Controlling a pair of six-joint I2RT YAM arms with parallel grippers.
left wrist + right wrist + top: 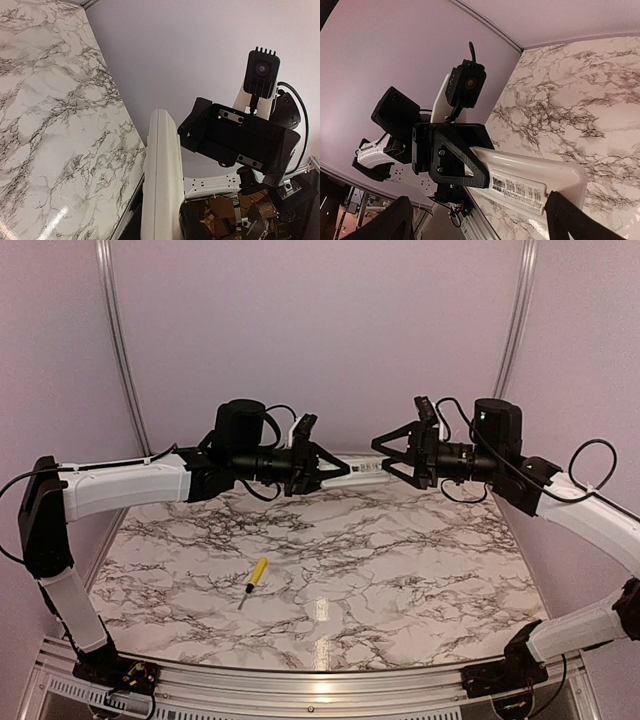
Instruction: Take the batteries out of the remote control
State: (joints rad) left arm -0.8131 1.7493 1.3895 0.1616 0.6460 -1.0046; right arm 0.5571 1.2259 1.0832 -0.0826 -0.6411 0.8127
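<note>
Remote control (pixel 355 473) above table (pixel 400 570), between left hand (pixel 320 472) and right hand (pixel 382 458); screwdriver (pixel 256 580) on table, front-left

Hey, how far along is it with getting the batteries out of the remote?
Done: the flat white remote control is off the marble table, clamped in the left gripper. In hand: the open right gripper is beside its free end. Left: no batteries show anywhere yet; the yellow-handled screwdriver lies on the table.
</note>
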